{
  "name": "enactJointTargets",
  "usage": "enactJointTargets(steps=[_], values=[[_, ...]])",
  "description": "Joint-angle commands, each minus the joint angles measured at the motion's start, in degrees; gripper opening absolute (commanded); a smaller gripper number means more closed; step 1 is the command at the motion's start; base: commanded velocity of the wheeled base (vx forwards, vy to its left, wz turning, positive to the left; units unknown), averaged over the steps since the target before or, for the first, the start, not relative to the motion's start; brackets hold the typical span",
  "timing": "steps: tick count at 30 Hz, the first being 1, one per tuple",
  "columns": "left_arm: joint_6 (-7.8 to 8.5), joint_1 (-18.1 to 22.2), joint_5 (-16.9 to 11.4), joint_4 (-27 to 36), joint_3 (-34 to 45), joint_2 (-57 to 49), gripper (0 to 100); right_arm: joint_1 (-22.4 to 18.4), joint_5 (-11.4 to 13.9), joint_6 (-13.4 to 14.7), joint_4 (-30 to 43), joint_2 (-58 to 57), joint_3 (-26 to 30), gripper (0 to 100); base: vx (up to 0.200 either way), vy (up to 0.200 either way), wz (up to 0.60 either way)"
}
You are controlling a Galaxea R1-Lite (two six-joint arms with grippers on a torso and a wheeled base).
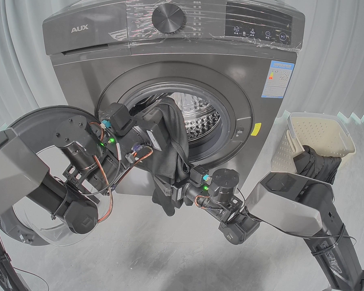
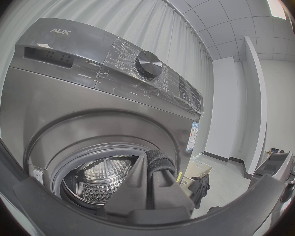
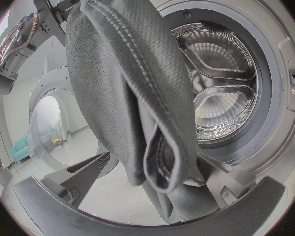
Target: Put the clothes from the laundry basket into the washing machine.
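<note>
A dark grey garment (image 1: pixel 172 142) hangs in front of the washing machine's open drum (image 1: pixel 202 120). My left gripper (image 1: pixel 159 108) is at the upper left of the opening, shut on the garment's top edge; in the left wrist view the cloth (image 2: pixel 158 161) sticks up between the pressed fingers (image 2: pixel 134 187). My right gripper (image 1: pixel 168 192) is lower, at the garment's hanging end, open, and the cloth (image 3: pixel 134 92) drapes down between its spread fingers (image 3: pixel 85 174). More dark clothes (image 1: pixel 317 164) lie in the cream laundry basket (image 1: pixel 323 132) to the machine's right.
The round door (image 1: pixel 40 122) is swung fully open to the left, behind my left arm. The basket stands upright on the floor a little to the right of the machine. Grey floor lies free in front of the machine.
</note>
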Motion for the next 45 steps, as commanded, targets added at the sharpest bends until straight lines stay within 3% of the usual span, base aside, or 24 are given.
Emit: enactJointTargets(steps=[1, 12, 15, 16, 24, 30, 37, 42, 45], values=[[-0.02, 0.15, 0.01, -0.10, 0.18, -0.07, 0, -0.19, -0.03, 0.02, -0.05, 1.52, -2.15, 100, 0.000, 0.000, 0.00], [-0.02, -0.03, 0.01, -0.10, 0.27, -0.07, 0, -0.02, -0.12, 0.11, 0.12, 1.61, -2.50, 100, 0.000, 0.000, 0.00], [-0.11, -0.03, 0.01, -0.10, 0.18, -0.07, 0, -0.02, -1.17, 0.11, 0.12, 1.87, -3.56, 100, 0.000, 0.000, 0.00], [-0.11, 0.06, 0.01, -0.10, 0.18, -0.07, 0, -0.10, -1.44, 0.11, 0.12, 2.14, -4.00, 0, 0.000, 0.000, 0.00], [-0.02, 1.11, -0.08, -0.28, 1.32, 0.02, 0, -0.72, -1.61, 0.11, -0.32, 2.14, -4.09, 0, 0.000, 0.000, 0.00], [0.15, 5.07, -0.69, -0.28, 5.72, 0.37, 0, -2.83, -1.61, 0.02, 0.12, -3.22, -0.31, 0, 0.000, 0.000, 0.00], [0.33, 5.77, -1.92, -0.28, 10.73, 0.81, 0, -3.88, -1.70, -0.07, 0.39, -7.00, 0.92, 0, 0.000, 0.000, 0.00], [2.79, 7.27, -3.50, -0.28, 14.59, 2.75, 0, -4.32, -1.88, 0.02, 1.00, -8.41, 1.01, 0, 0.000, 0.000, 0.00], [3.14, 7.88, -3.68, -0.36, 15.91, 3.19, 0, -4.85, -2.05, -0.07, 1.09, -9.20, 1.01, 0, 0.000, 0.000, 0.00]])
